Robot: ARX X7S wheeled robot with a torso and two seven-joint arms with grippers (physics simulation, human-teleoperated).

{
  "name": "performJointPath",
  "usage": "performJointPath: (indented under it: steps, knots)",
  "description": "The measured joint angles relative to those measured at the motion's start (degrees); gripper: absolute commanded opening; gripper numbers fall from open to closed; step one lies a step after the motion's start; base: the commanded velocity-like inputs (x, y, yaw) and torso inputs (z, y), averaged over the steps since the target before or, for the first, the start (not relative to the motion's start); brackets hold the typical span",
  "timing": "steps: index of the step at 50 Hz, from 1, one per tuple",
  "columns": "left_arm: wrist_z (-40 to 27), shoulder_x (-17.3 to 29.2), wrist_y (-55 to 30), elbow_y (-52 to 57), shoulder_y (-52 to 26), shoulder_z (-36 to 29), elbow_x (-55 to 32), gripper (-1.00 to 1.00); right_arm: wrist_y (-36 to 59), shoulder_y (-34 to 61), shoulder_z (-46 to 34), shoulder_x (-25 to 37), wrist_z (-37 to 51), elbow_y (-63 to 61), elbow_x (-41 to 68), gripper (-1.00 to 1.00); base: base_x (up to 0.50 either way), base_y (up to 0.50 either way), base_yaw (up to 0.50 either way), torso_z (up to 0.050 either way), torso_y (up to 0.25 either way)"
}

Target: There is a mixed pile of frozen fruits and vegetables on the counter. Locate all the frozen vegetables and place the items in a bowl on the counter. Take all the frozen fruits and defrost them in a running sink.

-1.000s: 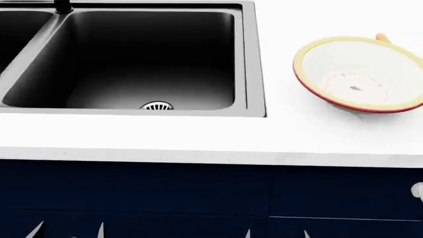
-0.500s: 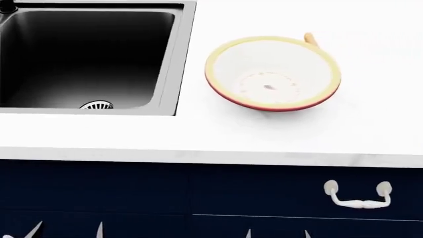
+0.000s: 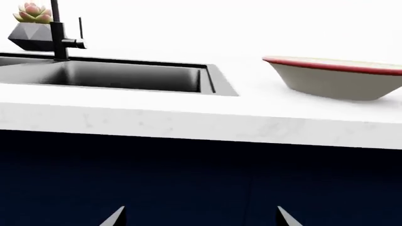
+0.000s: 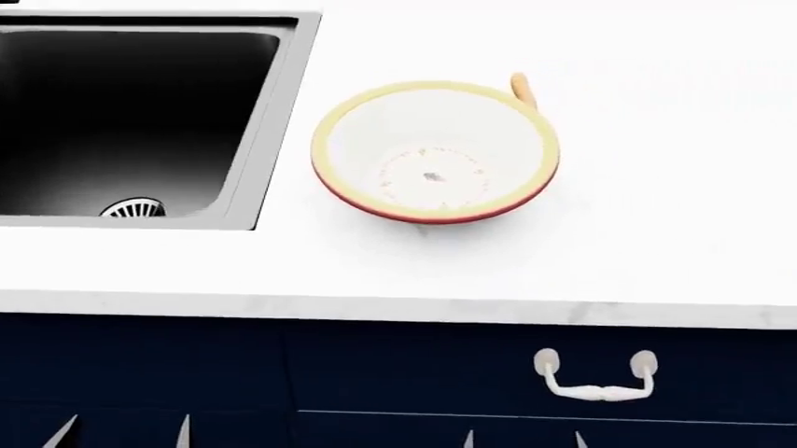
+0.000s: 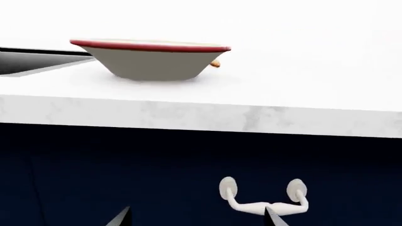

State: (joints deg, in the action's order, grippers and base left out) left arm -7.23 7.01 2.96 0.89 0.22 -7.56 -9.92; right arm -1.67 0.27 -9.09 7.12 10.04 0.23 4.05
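White counter [image 4: 648,233] over navy cabinets, bowl [image 4: 435,149] beside sink [image 4: 268,121], both jaws spread.

It was a home kitchen: a white, faintly marbled bench [image 4: 648,252] carried a dark inset sink [image 4: 125,121] with a steel strainer drain [image 4: 133,208] and a tall black faucet [image 3: 60,33]. Navy cabinet fronts [image 4: 373,373] with a white drawer handle [image 4: 595,378] ran below, and a potted succulent [image 3: 35,28] stood behind the faucet.
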Motion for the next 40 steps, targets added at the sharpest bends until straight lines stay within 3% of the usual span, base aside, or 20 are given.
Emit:
performJointPath:
  steps: [30,40]
  knots:
    - [-0.77,1.72,-0.87,0.06,-0.35,-2.19,-0.64,1.00,-0.06,0.08,-1.81,1.18,2.57,-0.24,-0.76,1.00,0.00,0.00,0.00,0.050,0.000]
    - [-0.89,3.23,-9.08,5.51,-1.79,-2.70,-3.79,1.00,7.71,2.18,-1.28,2.86,1.97,-7.37,2.10,1.00,0.00,0.00,0.00,0.002,0.000]
